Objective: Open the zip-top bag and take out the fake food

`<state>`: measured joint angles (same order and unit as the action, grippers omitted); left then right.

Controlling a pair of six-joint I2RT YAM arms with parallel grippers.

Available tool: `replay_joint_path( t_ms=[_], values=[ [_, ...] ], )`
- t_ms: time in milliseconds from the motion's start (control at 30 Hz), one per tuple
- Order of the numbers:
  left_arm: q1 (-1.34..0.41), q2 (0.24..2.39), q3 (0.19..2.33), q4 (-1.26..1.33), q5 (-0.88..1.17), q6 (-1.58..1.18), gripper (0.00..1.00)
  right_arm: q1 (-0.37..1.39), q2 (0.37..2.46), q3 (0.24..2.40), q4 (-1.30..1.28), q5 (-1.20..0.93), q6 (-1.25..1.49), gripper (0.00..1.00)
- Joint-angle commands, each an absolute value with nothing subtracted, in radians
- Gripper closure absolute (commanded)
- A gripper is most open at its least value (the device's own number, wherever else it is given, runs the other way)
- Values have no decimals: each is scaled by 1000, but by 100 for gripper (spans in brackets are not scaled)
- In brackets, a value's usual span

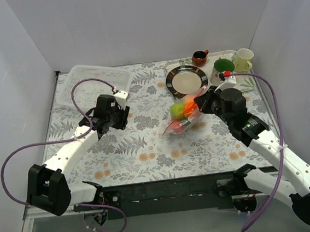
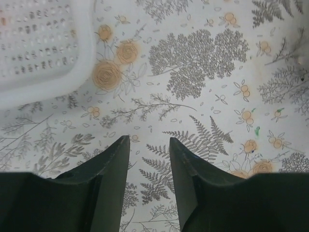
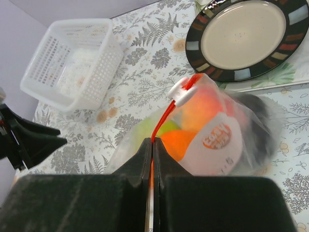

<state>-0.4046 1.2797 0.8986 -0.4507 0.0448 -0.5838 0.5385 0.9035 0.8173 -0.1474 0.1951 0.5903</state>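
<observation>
Zip-top bag (image 3: 219, 145) sits right of table centre, just in front of the striped plate (image 1: 187, 81), with the fake food (image 1: 180, 112) packed inside: lime-green, orange and pink-red pieces show through the clear film, and a white printed label covers part of it. The orange-red zip strip (image 3: 162, 121) runs up from the right gripper (image 3: 152, 145) to a white slider (image 3: 181, 91). The right gripper's jaws are pressed together on that strip, a thin pinch with very little plastic caught. From above the bag looks tilted and partly hoisted, but I can't tell whether its bottom rests on the cloth. Left gripper (image 2: 148, 140) has its fingers apart with nothing between them. It is over bare fern-print tablecloth (image 2: 207, 72), near the white mesh basket (image 2: 43, 72) and well apart from the bag. Judged stage: bag secured on one side, zip not opened yet (seal looks shut along what shows). Risks from here: the strip is slick and narrow, so a tug could slip it out of the pinch and drop the bag. With only one hold, a pull on the slider would likely drag the whole bag instead of parting the seal. The plate is close behind, so a swing could knock it. If the mouth opens facing down, the round fruits could spill and roll.
</observation>
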Motion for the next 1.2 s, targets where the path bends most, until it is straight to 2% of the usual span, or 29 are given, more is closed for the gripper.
replay_joint_path(
  t_ms=[0,133,267,367,767,1100,1133,1167],
  values=[
    [-403,1288,1079,-405,-166,-658,60,534,862,877,-160,155,572,99],
    [-405,1551,1384,-423,-316,-719,54,534,833,876,-167,118,583,99],
    [-428,1739,1514,-420,-330,-684,39,534,782,897,-179,84,575,99],
    [-434,1824,1578,-439,-302,-673,37,534,761,936,-207,84,572,99],
    [-440,1919,1520,-325,-353,-583,36,534,700,1101,-342,106,520,99],
    [-492,1844,1287,-267,-245,-434,67,534,692,1241,-403,129,480,99],
    [-494,1835,1276,-273,-227,-436,75,534,689,1247,-408,130,476,99],
    [-502,1819,1252,-284,-213,-436,78,532,689,1253,-411,139,472,99]
  ],
)
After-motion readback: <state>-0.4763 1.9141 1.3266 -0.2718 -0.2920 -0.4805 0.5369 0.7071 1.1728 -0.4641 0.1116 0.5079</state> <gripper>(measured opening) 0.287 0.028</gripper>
